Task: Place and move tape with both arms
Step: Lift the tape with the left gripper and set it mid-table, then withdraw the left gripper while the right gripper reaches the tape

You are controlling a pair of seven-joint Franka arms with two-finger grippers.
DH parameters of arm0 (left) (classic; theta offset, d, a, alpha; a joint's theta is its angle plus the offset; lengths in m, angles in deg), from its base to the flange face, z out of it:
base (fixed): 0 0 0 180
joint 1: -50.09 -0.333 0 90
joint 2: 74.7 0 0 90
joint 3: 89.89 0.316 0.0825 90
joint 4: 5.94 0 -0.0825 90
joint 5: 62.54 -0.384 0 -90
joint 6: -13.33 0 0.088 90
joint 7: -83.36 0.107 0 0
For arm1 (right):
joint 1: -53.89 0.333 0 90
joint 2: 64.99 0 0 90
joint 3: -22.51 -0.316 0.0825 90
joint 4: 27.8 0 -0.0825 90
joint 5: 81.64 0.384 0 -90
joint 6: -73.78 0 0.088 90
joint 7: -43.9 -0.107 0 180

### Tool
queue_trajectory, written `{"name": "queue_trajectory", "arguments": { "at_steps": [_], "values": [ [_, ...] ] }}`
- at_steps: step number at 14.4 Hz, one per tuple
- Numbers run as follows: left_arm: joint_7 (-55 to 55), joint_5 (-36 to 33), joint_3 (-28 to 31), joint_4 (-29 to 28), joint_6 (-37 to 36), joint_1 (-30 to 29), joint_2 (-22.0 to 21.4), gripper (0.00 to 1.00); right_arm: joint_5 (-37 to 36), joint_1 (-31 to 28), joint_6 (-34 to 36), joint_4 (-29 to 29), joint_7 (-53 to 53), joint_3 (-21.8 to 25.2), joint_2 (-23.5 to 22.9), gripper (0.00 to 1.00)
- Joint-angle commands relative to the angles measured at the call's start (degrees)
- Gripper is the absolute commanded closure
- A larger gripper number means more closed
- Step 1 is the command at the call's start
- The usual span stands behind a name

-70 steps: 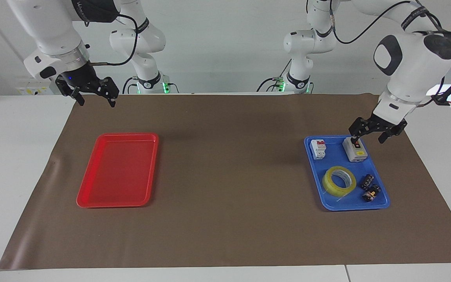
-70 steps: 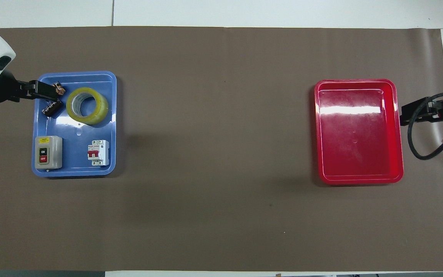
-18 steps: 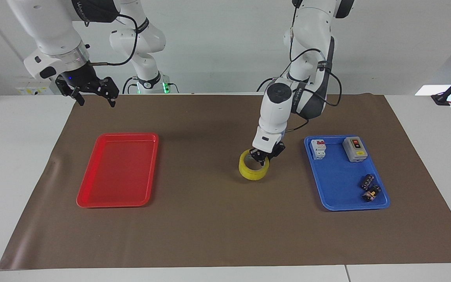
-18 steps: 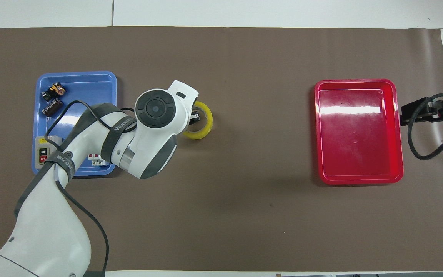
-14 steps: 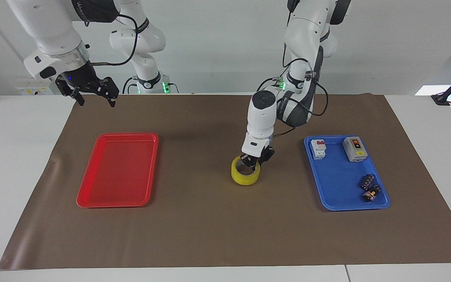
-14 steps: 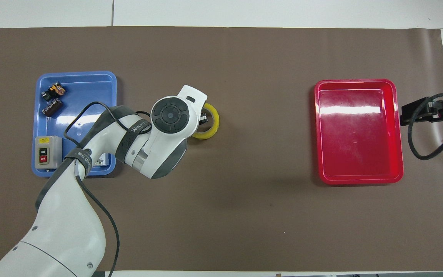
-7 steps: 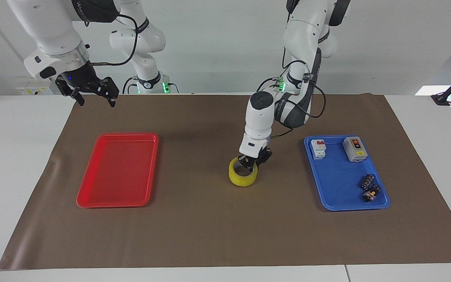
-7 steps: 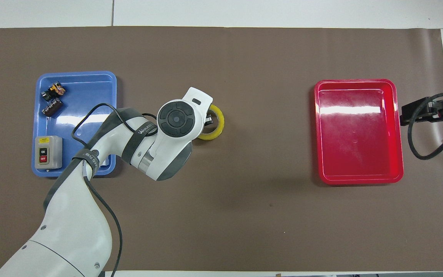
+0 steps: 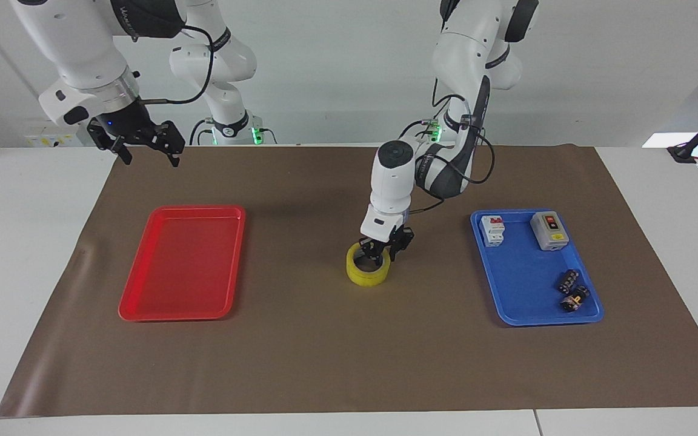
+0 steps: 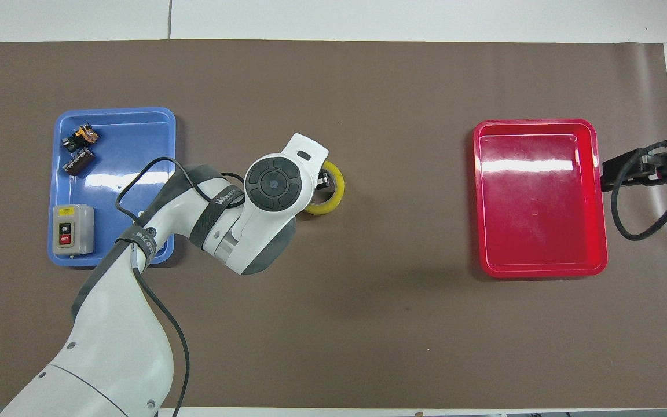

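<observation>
Yellow tape [image 9: 368, 270] lies flat on the brown mat [image 9: 325, 351] near the middle of the table, between the red tray [image 9: 183, 266] and the blue tray [image 9: 528, 290]. The left gripper [image 9: 383, 251] is down at the roll's rim on the side toward the blue tray, fingers straddling the wall of the ring; whether they pinch it or have let go I cannot tell. In the overhead view the left arm's wrist covers part of the tape [image 10: 330, 191]. The right gripper [image 9: 143, 148] waits in the air over the mat's end beside the red tray, fingers spread apart and holding nothing. The blue tray carries 2 switch boxes [image 9: 549, 231] and 2 small dark parts [image 9: 572, 290].
</observation>
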Motion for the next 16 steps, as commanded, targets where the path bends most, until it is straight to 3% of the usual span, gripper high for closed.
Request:
{"name": "queue_trajectory", "arguments": {
  "at_steps": [1, 4, 7, 10, 13, 16],
  "values": [
    [0.3, -1.3, 0.4, -2.2, -2.4, -1.8, -6.0, 0.00, 0.3, -0.7, -1.0, 1.6, 1.5, -0.2, 1.1, 0.00],
    [3.6, -1.3, 0.5, -2.7, -8.8, -4.1, -10.6, 0.00, 2.1, -0.2, -4.0, 5.1, 6.2, -0.2, 2.6, 0.00],
    [15.1, 0.3, 0.5, -2.7, -15.4, -8.9, -15.0, 0.00, 2.1, 1.1, -6.8, 4.6, 7.8, -0.6, 0.4, 0.00],
    [28.2, 6.0, 0.5, -2.5, -19.9, -15.5, -19.5, 0.00, 1.8, 9.4, -9.9, 1.1, 5.8, -1.0, -6.5, 0.00],
    [40.1, 8.6, 0.7, -1.6, -25.9, -20.8, -22.8, 0.00, 1.7, 17.5, -16.5, 2.0, -2.0, -1.0, -10.9, 0.00],
    [46.1, 8.7, 1.3, 2.6, -31.5, -23.7, -23.4, 0.00, 1.7, 22.2, -23.7, 4.7, -7.5, -1.0, -13.2, 0.00]
  ]
}}
